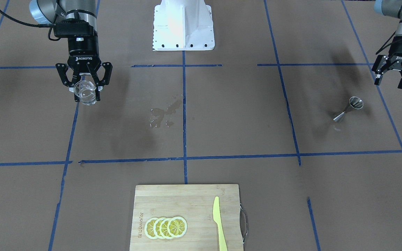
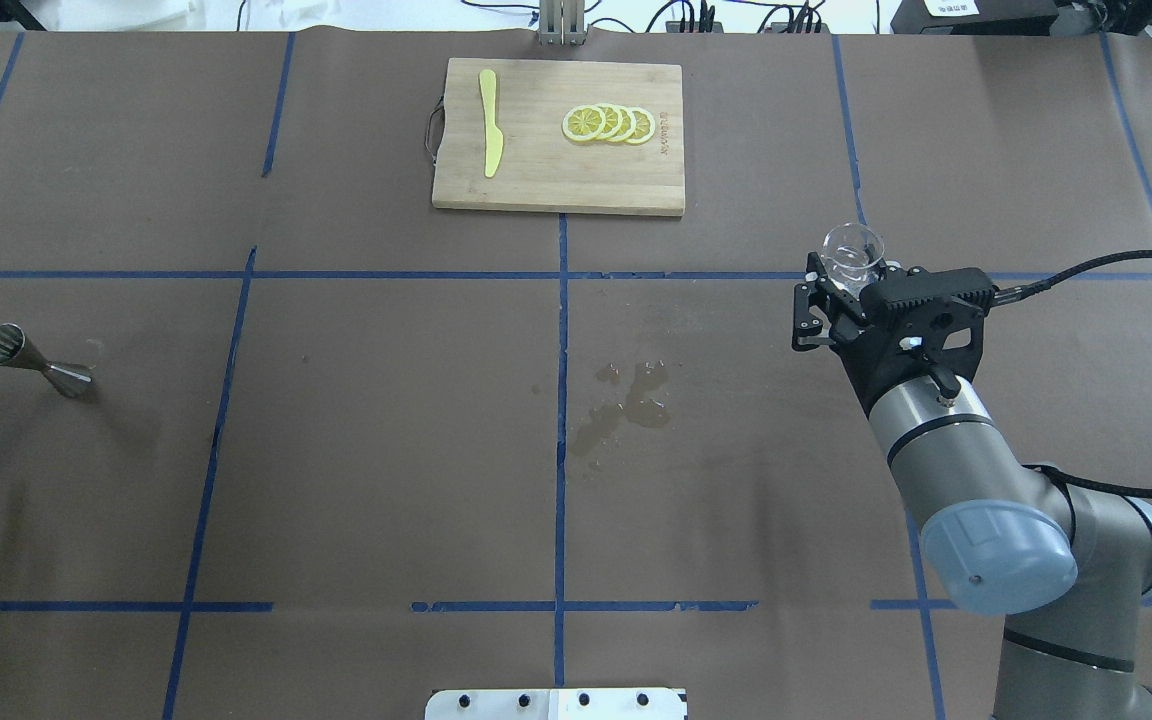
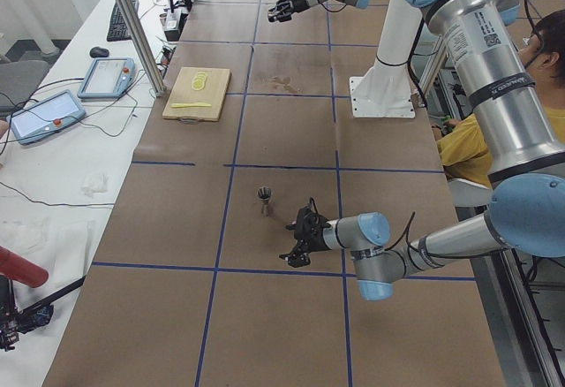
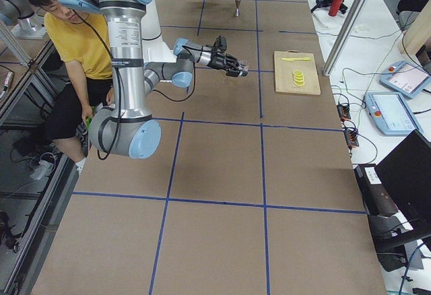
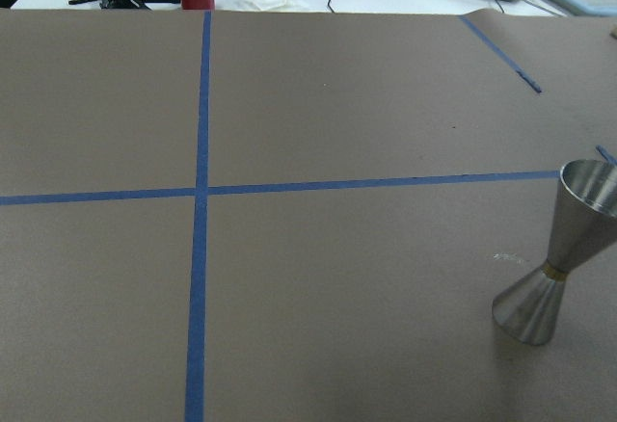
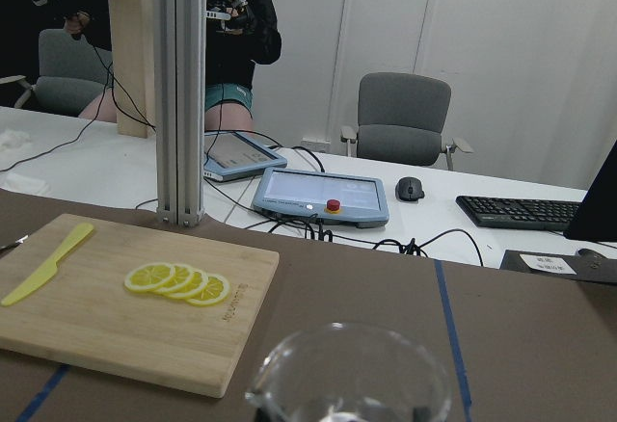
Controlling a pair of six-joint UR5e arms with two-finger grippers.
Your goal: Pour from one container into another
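- Right gripper (image 1: 86, 91): clenched round glass cup (image 2: 854, 252), cup upright, right side of table (image 2: 386, 450).
- Left gripper (image 1: 393, 76): released, empty, just beside jigger (image 1: 349, 108) at far left.
- Lower cup, keeping it level; set it down on table.
- Cup contents: cannot tell. Jigger: upright, apparently empty.

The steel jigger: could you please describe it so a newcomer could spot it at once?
On the brown table gridded with blue tape, look to the robot's left end, away from the cutting board. There the steel jigger stands upright alone, near the open left gripper. It is shiny metal, two cones joined at a narrow waist, unlike the clear glass cup.
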